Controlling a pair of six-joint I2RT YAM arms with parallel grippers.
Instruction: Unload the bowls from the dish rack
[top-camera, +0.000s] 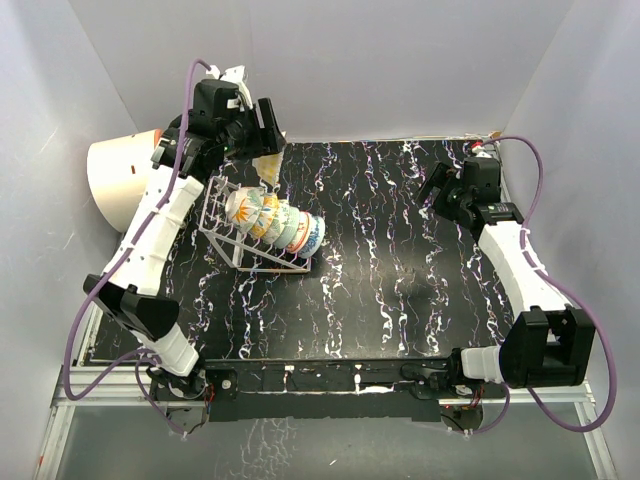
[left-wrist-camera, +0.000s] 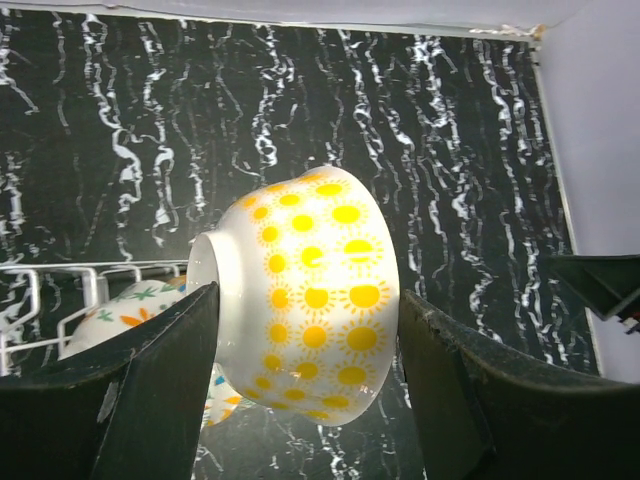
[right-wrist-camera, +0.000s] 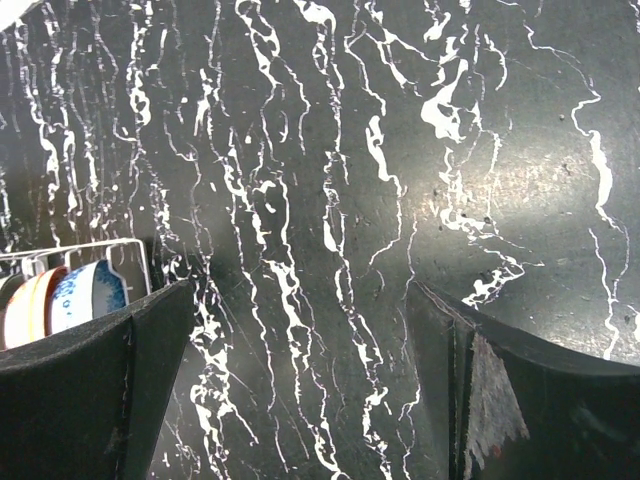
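Yellow-sunned bowl (left-wrist-camera: 318, 290) sits clamped inside the left tool (left-wrist-camera: 305, 335).

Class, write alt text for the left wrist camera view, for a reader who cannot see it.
The left end effector grips a sun-patterned bowl, white with yellow suns, held on its side between two dark fingers above a black, white-veined table. At lower left, a wire dish rack holds a second bowl with orange and teal marks.

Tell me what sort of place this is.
Probably a lab robot test booth, not a kitchen: plain white walls box in a black marbled table, with a dish rack of bowls staged.
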